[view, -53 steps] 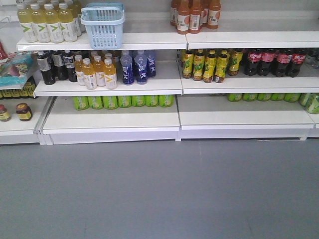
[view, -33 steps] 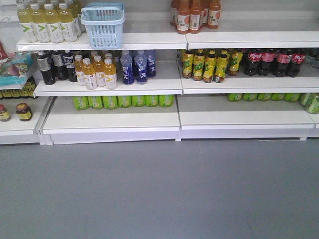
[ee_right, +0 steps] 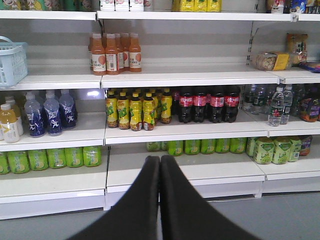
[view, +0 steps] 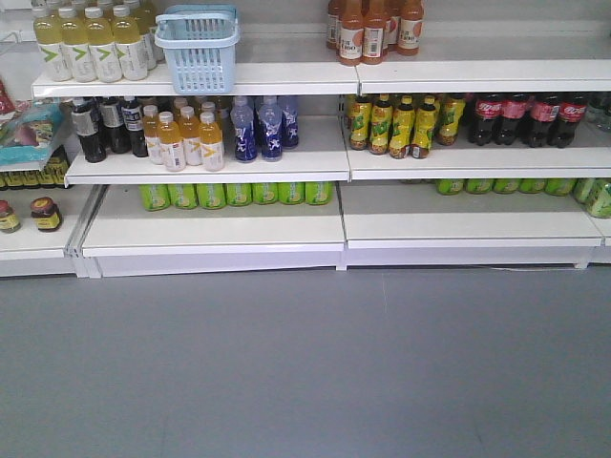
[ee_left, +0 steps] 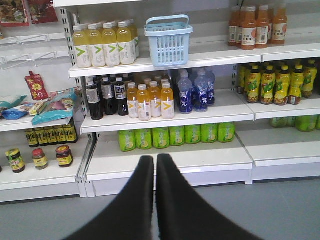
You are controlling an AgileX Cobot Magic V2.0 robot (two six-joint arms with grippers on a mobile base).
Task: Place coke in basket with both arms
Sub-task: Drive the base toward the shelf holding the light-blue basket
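Both claws are shut with nothing in them. The left claw [ee_left: 154, 159] has its two black fingers pressed flat together, and the right claw [ee_right: 160, 159] looks the same. Each hangs low, well short of the shelves.

The basket [ee_left: 168, 47] stands on the upper shelf, above the left claw and a little to its right. From the right claw it sits far up and to the left, with only its edge in view. The coke itself can be picked out. The only cola showing is a row of dark bottles with red labels [ee_right: 207, 104] on the middle shelf, above the right claw and slightly to its right.

This looks like the very start of the task — nothing has been reached for. To do this step well, the right claw should probably spread its fingers before it gets among the packed bottles, then come in level at the chosen one's waist. The left claw is better placed for the basket — it could take the rim or handle and steady it.
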